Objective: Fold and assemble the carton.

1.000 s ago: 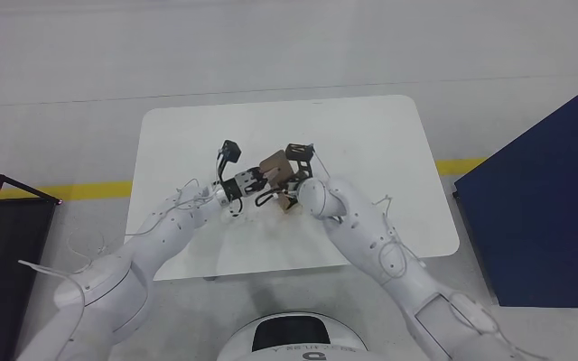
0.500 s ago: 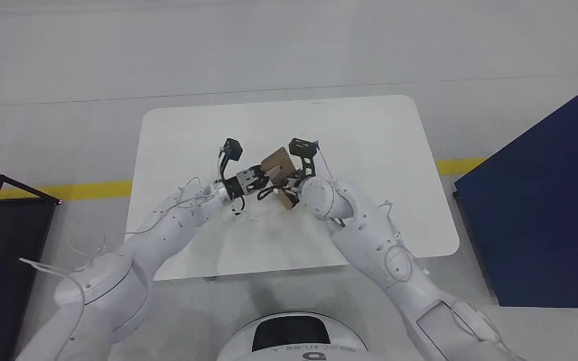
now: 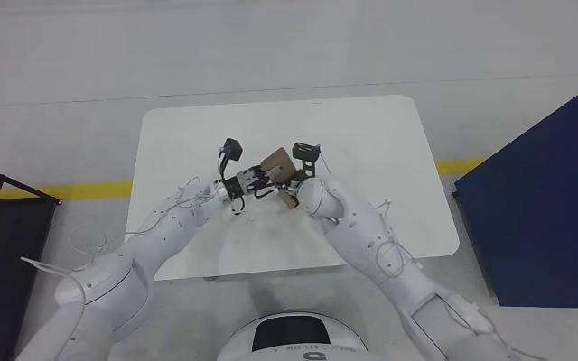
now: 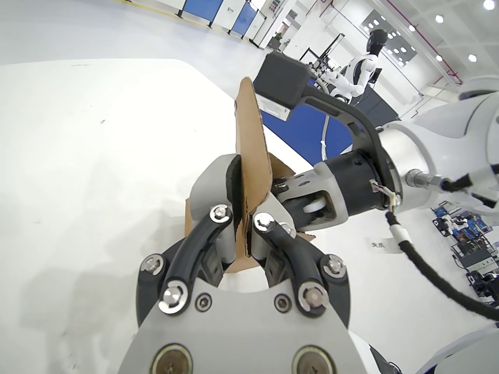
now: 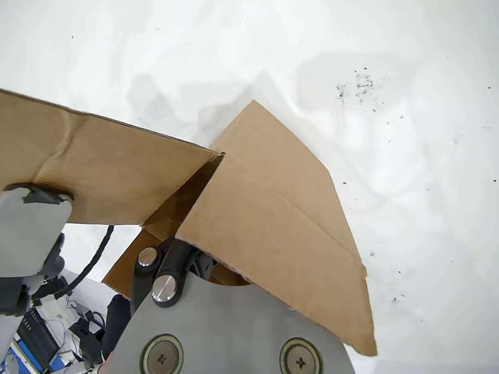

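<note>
A brown cardboard carton point(image 3: 279, 165), partly folded, is held above the middle of the white table point(image 3: 379, 144) between both arms. My left gripper point(image 4: 246, 196) is shut on an upright flap of the carton point(image 4: 251, 145), with one pad on each side of the flap. My right gripper point(image 3: 291, 191) comes in from the other side and sits against the carton's inner side. In the right wrist view two carton panels point(image 5: 269, 212) meet at a corner and cover that gripper's tip. A grey finger of the left gripper point(image 5: 37, 227) presses on the nearer panel.
The table's edges lie well away from the carton on all sides. A dark blue panel point(image 3: 533, 208) stands on the floor to the right of the table. A black frame point(image 3: 18, 244) stands to the left. A yellow line point(image 3: 90, 189) runs across the floor.
The right wrist has turned a little and its camera has shifted rightward. The carton has tilted slightly with it. The left gripper keeps its hold in the same place.
</note>
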### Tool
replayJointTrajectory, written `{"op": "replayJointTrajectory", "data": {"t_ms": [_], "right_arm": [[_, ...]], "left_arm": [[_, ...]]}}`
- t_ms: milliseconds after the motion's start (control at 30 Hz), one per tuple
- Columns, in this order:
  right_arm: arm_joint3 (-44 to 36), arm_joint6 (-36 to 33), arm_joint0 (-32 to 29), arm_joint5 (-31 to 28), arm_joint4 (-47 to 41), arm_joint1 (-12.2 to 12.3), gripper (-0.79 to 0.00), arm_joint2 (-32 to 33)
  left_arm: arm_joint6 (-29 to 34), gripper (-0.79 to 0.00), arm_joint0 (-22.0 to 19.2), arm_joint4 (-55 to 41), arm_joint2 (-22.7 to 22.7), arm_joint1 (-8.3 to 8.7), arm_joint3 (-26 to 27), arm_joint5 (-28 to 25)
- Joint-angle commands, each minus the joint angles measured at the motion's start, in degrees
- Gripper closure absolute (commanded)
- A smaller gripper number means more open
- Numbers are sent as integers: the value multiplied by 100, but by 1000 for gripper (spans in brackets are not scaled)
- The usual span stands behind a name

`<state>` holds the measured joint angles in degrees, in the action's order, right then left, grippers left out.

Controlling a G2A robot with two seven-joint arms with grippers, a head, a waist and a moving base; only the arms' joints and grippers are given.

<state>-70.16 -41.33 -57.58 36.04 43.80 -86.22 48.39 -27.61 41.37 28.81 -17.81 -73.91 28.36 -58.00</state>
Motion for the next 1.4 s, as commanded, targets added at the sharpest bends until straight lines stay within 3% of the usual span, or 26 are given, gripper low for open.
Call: {"op": "replayJointTrajectory", "data": {"t_ms": [0,300,533,900,1167,1367], "right_arm": [[55,33,33,20,6,-18,0,-17],[266,48,153,-75,-33,-82,0,-44],[-324,256,-132,-15,202,-32,0,63],[269,-475,200,95,506,-94,0,-139],[518,-175,340,-371,62,-190,0,-42],[442,56,219,-295,135,-184,0,38]], "left_arm": [[-12,0,0,3,9,3,0,0],[-26,0,4,-18,54,22,-7,0],[-6,0,-20,-60,79,9,34,0],[-71,0,0,-31,134,36,-32,0],[-157,0,4,-15,181,79,2,0],[-140,0,-23,-64,209,72,35,0]]}}
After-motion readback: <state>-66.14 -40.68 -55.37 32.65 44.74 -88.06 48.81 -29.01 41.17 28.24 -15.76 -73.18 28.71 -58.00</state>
